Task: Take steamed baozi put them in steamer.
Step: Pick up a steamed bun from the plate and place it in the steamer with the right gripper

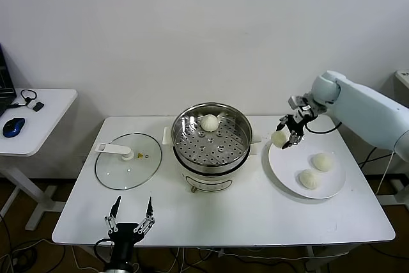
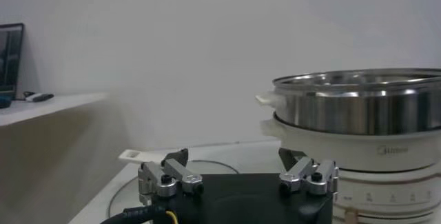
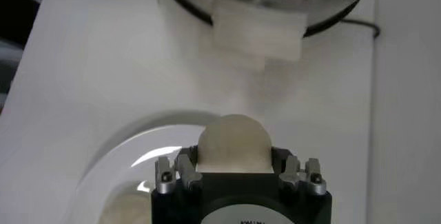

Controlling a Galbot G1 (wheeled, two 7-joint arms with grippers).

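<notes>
R gripper (image 1: 285, 137) was clamped on one baozi (image 1: 278, 137), held off the white plate (image 1: 281, 171) at the plate's 11 o'clock edge; the wrist view showed the bun (image 3: 233, 143) filling the gap between the jaws. The steamer (image 1: 240, 148) lay at roughly 9 o'clock from that hand, near, w/ its white side handle (image 1: 256, 140) between the two. So the carry looked like a short sideways run toward 9, w/ enough height to clear the steel rim, then down onto the perforated floor. A round bun has no long axis, so approach angle shouldn't matter.

One bun (image 1: 209, 122) already sat inside at the basket's 12 o'clock; 2 more (image 1: 321, 162) waited on the plate. Free floor at 3–6 o'clock seemed the closest drop spot.

L gripper (image 1: 131, 212) was parked at the table's front edge, 7 o'clock of the steamer, fingers spread, empty, by the glass lid (image 1: 128, 161). R arm was clearly the nearer one.
</notes>
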